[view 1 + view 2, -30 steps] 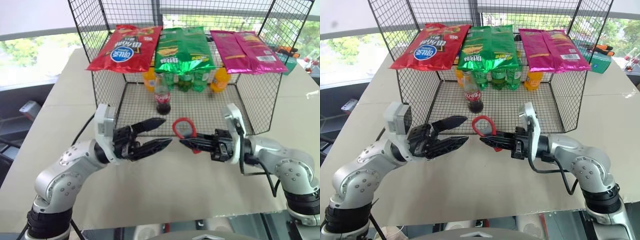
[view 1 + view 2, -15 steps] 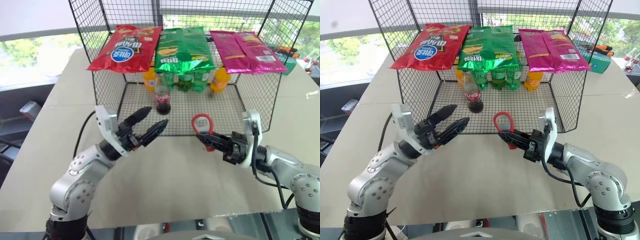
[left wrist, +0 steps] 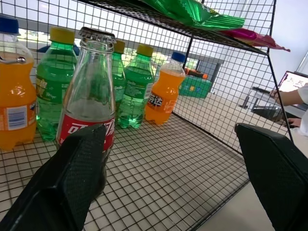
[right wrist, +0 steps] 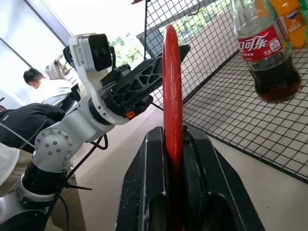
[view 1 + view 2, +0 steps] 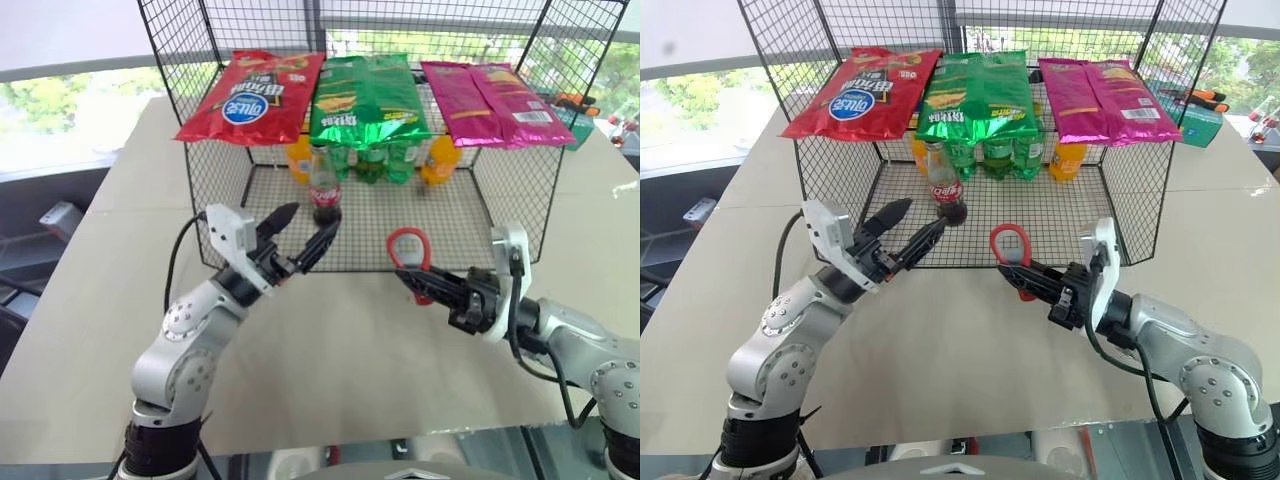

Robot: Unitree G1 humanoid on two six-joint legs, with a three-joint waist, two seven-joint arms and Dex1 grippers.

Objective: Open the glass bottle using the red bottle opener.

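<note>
From my head cameras the glass bottle (image 5: 325, 198) stands on the wire rack's (image 5: 420, 225) floor near its front edge, ahead of green bottles (image 3: 129, 85) and orange soda bottles (image 3: 164, 95). My left tool (image 5: 304, 236) is spread wide just before it. My left wrist camera shows the cap on and one finger (image 3: 72, 178) in front of the label. My right tool (image 5: 418, 287) is clenched on the red bottle opener (image 5: 407, 251), ring up, above the table (image 5: 340, 350); the right wrist camera shows it edge-on.
</note>
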